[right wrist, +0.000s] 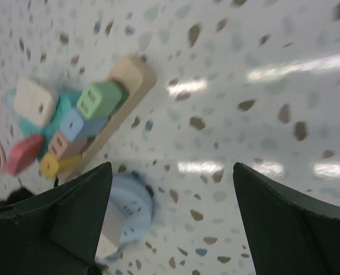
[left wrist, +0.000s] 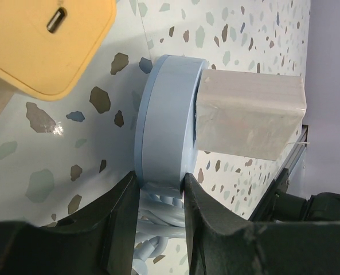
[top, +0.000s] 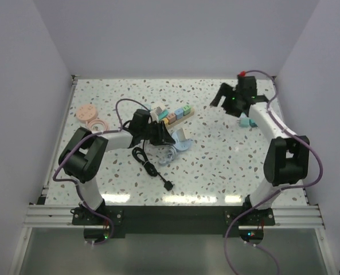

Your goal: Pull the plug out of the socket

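My left gripper (left wrist: 161, 183) is shut on the rim of a light blue round socket (left wrist: 164, 132), which has a grey plug (left wrist: 250, 117) on one face and a pale blue cord behind it. In the top view this socket (top: 182, 143) sits just in front of a wooden strip, apart from it, with the left gripper (top: 160, 136) on it. The strip is pale and carries several coloured blocks, among them a yellow one (left wrist: 49, 40). My right gripper (top: 224, 97) is open and empty, raised at the back right (right wrist: 172, 172).
A thin black cable (top: 149, 163) loops in front of the left arm and ends near the table's front. Pink discs (top: 89, 116) lie at the far left. A small teal piece (top: 248, 122) lies by the right arm. White walls enclose the table.
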You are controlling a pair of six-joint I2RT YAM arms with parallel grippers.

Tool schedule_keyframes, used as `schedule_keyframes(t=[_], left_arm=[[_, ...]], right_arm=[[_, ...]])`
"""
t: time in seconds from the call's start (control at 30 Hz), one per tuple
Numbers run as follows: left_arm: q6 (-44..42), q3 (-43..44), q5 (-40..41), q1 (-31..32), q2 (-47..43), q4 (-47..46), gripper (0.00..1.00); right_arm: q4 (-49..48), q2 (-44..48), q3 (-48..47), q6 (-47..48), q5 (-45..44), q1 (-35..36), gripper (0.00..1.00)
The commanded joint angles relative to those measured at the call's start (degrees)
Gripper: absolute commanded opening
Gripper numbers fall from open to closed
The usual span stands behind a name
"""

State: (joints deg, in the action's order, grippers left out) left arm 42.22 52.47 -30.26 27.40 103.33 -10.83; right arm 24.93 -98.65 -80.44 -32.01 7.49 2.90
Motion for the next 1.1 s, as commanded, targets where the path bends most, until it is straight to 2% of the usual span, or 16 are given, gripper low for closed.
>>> schedule_keyframes(t=[0.0, 0.1, 0.27, 0.67, 0.8, 0.9, 0.93, 1.0, 1.03, 1.07], left_arm=[[-1.35, 3.25, -0.15, -0.15, 0.64, 0.63, 0.0], [-1.79, 4.05, -0.68, -0.06, 1.35, 1.6, 0.0], [-2.31, 4.4, -0.94, -0.06, 1.88, 2.48, 0.0], [-1.88, 6.51, -1.38, 0.9, 2.41, 3.18, 0.0], [-1.87, 6.77, -1.29, 1.08, 2.05, 3.36, 0.0], [-1.79, 6.6, -1.2, 1.08, 1.88, 3.45, 0.0], [-1.79, 6.51, -1.29, 1.08, 1.79, 3.45, 0.0], [-1.7, 6.16, -1.29, 1.08, 1.53, 3.27, 0.0], [-1.79, 6.07, -1.2, 1.08, 1.44, 3.1, 0.0], [-1.79, 5.98, -1.29, 1.08, 1.26, 2.92, 0.0]], right_arm=[[-1.72, 4.33, 6.87, 12.3, 10.44, 9.99, 0.89], [-3.21, 7.32, 9.86, 17.33, 13.16, 15.19, 0.89], [-3.75, 9.36, 11.54, 23.11, 11.24, 19.69, 0.9], [1.27, 0.66, 5.12, 27.18, 7.72, 26.28, 0.86], [2.84, -3.29, 3.46, 26.12, 4.04, 27.77, 0.79], [2.76, -4.88, 3.19, 24.72, 1.66, 27.87, 0.69], [2.58, -5.14, 3.28, 24.45, 1.05, 27.78, 0.6], [3.1, -5.85, 2.93, 23.75, 0.08, 27.87, 0.51], [3.02, -6.37, 2.4, 23.66, -0.1, 27.87, 0.41], [3.02, -6.64, 2.31, 23.4, -0.02, 27.87, 0.37]])
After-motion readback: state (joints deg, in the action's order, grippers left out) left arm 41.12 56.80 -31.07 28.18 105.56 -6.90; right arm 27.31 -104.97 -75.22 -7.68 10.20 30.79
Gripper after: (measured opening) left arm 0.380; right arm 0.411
